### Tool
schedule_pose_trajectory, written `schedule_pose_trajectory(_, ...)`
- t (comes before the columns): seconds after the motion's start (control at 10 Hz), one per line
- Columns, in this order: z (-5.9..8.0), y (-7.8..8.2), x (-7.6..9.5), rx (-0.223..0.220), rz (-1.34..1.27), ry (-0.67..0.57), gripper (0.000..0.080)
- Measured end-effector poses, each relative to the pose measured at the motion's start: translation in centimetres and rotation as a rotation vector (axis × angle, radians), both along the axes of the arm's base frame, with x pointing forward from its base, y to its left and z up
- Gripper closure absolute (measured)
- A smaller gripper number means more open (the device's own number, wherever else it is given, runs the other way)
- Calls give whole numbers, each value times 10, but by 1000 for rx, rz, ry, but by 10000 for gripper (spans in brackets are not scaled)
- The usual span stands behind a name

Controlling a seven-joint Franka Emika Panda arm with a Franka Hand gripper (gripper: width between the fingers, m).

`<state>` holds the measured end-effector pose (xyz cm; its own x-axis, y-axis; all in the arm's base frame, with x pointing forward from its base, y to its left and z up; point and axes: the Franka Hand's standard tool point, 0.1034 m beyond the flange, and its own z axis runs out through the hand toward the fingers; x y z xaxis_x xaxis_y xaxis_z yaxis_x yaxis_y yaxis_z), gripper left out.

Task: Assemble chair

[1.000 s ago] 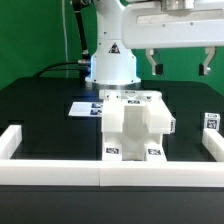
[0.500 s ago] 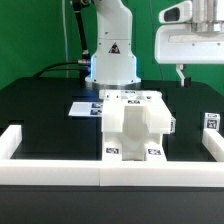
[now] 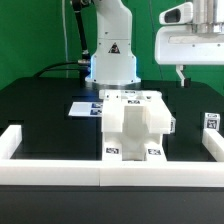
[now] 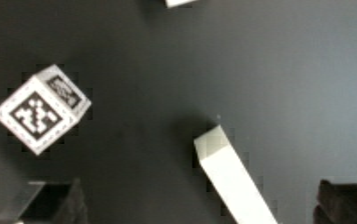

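Note:
The chair (image 3: 137,122) stands as one blocky white assembly with small square tags in the middle of the black table. My gripper (image 3: 205,72) hangs high at the exterior view's right, well apart from the chair, with only one dark finger (image 3: 180,72) inside the picture. In the wrist view both fingertips (image 4: 50,203) stand far apart, so the gripper (image 4: 201,207) is open and holds nothing. Far below it lie a small white tagged piece (image 4: 45,108) and the end of a white rail (image 4: 228,175). That tagged piece (image 3: 212,123) sits at the table's right edge.
White border rails (image 3: 100,172) run along the front and turn back at both sides (image 3: 10,140). The marker board (image 3: 85,108) lies flat behind the chair on the exterior view's left. The arm's white base (image 3: 112,62) rises at the back.
The gripper swung toward the exterior view's right a second ago, leaving one finger in frame, and has held still since. The chair has not moved.

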<state>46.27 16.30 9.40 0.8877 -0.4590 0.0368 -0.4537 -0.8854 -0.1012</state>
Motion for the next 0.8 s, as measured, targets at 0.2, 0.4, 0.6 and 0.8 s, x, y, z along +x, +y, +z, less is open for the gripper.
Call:
schedule_pose_trajectory(0.2, -15, 11, -11, -10, 112, -35, 150)
schedule_pose_trajectory(0.4, -33, 16, -16, -24, 158, -63, 150)
schedule_pose_trajectory(0.6, -30, 15, -14, -22, 155, -58, 150)
schedule_pose_trajectory(0.8, -33, 17, -17, -23, 152, -60, 150)
